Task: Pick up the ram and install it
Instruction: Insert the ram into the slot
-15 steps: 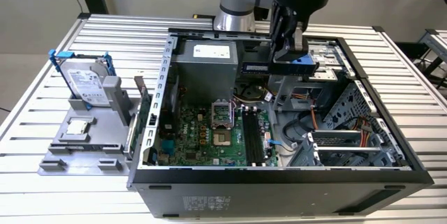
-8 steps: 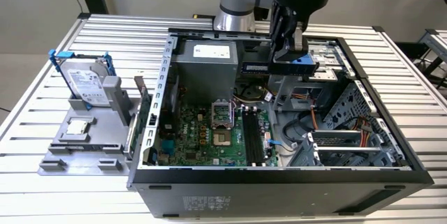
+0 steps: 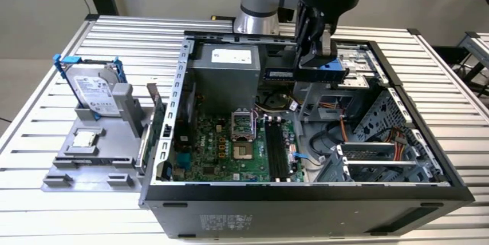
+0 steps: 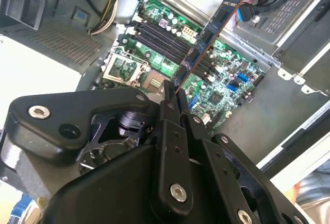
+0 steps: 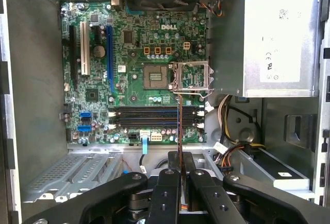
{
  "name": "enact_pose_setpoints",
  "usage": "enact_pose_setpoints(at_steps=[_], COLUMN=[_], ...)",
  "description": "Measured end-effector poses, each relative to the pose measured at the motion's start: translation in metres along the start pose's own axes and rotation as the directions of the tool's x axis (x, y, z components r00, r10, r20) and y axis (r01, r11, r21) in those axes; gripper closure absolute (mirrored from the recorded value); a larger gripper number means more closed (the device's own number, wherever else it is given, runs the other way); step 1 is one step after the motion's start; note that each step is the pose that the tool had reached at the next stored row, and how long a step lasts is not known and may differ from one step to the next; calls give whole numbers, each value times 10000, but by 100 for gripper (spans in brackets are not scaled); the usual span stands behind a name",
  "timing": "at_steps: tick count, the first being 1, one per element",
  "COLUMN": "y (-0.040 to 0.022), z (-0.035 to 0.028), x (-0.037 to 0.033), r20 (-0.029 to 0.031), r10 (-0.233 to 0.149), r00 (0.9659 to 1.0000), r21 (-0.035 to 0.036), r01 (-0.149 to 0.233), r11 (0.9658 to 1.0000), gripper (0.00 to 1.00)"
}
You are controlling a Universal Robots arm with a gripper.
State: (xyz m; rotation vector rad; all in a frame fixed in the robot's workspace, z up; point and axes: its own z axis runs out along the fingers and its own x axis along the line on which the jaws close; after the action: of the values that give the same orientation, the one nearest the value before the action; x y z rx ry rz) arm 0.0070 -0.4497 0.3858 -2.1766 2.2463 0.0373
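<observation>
The ram (image 4: 214,26) is a long dark stick with a pale label (image 3: 279,74). My gripper (image 4: 172,92) is shut on it near its middle, above the back of the open computer case (image 3: 306,190) in the exterior view. In the first wrist view the ram (image 5: 179,123) shows edge-on as a thin line running out from the gripper (image 5: 180,157) over the motherboard. It hangs in the air above the black memory slots (image 5: 154,115), which lie beside the processor socket (image 5: 191,74). In the exterior view those slots (image 3: 276,150) are nearer the front of the case than the gripper (image 3: 306,64).
A silver hard drive in a blue frame (image 3: 95,87) and a small square chip (image 3: 84,138) sit on a grey fixture at the exterior view's left. Inside the case, a grey power supply (image 3: 225,64), cables (image 3: 340,127) and drive bays (image 3: 382,153) flank the motherboard.
</observation>
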Motion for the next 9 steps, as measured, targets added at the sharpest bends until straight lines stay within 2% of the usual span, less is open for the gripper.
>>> enact_pose_setpoints(at_steps=[4, 9], y=[0, 0], z=[0, 0], x=[0, 0], r20=[2, 6], r10=[160, 737], r00=[9999, 9973], r21=[4, 19], r01=[-160, -737], r11=[9999, 9973], gripper=[100, 100])
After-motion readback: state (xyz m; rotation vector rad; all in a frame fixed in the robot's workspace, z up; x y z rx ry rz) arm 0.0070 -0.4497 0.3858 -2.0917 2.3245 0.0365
